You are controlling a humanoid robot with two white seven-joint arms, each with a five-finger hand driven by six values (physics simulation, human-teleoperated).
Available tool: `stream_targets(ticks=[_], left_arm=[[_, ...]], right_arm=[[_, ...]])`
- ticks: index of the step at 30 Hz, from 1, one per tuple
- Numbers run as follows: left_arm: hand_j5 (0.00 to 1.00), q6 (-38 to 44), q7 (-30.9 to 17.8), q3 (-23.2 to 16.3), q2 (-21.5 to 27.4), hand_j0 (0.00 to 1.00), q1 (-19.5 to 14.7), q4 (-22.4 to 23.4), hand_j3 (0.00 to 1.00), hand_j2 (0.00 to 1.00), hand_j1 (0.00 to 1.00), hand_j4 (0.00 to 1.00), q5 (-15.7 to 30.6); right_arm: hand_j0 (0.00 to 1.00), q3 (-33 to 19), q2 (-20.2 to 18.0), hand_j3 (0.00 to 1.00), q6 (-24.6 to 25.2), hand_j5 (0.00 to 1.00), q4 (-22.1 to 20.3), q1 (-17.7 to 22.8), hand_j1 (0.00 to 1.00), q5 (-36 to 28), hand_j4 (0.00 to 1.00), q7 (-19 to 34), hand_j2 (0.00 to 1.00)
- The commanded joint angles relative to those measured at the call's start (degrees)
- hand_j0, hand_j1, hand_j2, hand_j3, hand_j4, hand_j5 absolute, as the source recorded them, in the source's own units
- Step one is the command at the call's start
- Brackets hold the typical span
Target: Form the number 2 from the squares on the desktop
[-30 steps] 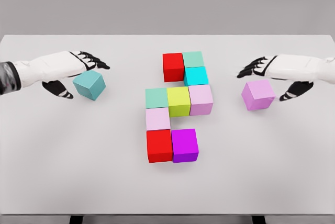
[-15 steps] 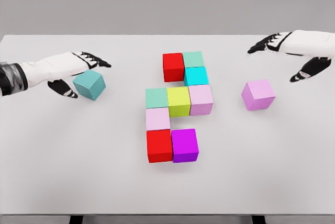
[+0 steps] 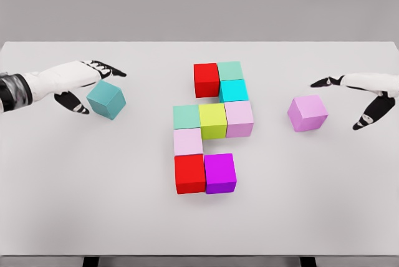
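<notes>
White tabletop (image 3: 93,204) under a grey wall carries the work. Mid-table, the cube figure (image 3: 213,126) reads as a nearly finished 2: red and green on top, cyan beneath, a green-yellow-lilac middle row, pale pink below, red and magenta at the bottom. Two cubes lie loose: the teal cube (image 3: 106,100) toward the left edge, the pink cube (image 3: 308,113) toward the right. The left hand (image 3: 80,83) brackets the teal cube, fingers apart. The right hand (image 3: 363,95) hovers beside the pink cube, fingers spread, apart from it. Closing on a loose cube looks next.
</notes>
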Motion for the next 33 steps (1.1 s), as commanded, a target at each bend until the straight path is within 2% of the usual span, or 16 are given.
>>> stream_targets(ticks=[1,6,9,12,16,26,33], left_arm=[[1.0,0.07,1.43,-0.07,-0.06,1.0,0.0,0.21,1.0,1.0,1.0,1.0,0.52],[1.0,0.16,1.61,-1.21,-1.56,1.0,0.0,3.55,1.0,1.0,1.0,1.0,0.52],[1.0,0.16,1.61,-1.65,-1.73,1.0,-0.09,4.25,1.0,1.0,1.0,1.0,0.34],[1.0,0.07,3.45,-3.93,-1.73,1.0,-1.41,4.96,1.0,1.0,1.0,1.0,-0.18],[1.0,0.07,3.89,-3.93,-1.82,1.0,-1.41,5.05,1.0,1.0,1.0,1.0,-0.18],[1.0,0.16,4.51,-5.43,-2.08,1.0,-1.49,5.31,1.0,1.0,1.0,1.0,-0.53],[1.0,0.07,4.69,-5.6,-2.79,1.0,-1.49,7.07,1.0,1.0,1.0,1.0,-0.53]], right_arm=[[1.0,-0.6,0.84,1.0,5.02,1.0,-0.2,0.17,1.0,-0.27,1.0,-0.11,1.0],[1.0,-4.2,3.3,1.0,9.42,1.0,0.42,1.58,1.0,0.0,1.0,-0.28,1.0],[1.0,-4.64,5.41,1.0,12.14,1.0,0.77,1.58,1.0,0.17,1.0,-0.46,1.0],[1.0,-4.73,7.17,1.0,12.67,1.0,1.73,1.67,1.0,0.87,1.0,-0.54,1.0],[1.0,-4.64,9.46,1.0,12.76,1.0,3.32,2.81,1.0,1.32,1.0,-0.54,1.0],[1.0,-4.55,10.6,1.0,12.58,1.0,3.23,4.13,1.0,1.76,1.0,-0.98,1.0],[1.0,-4.55,11.13,1.0,12.58,1.0,3.76,4.66,1.0,1.84,1.0,-0.98,1.0]])
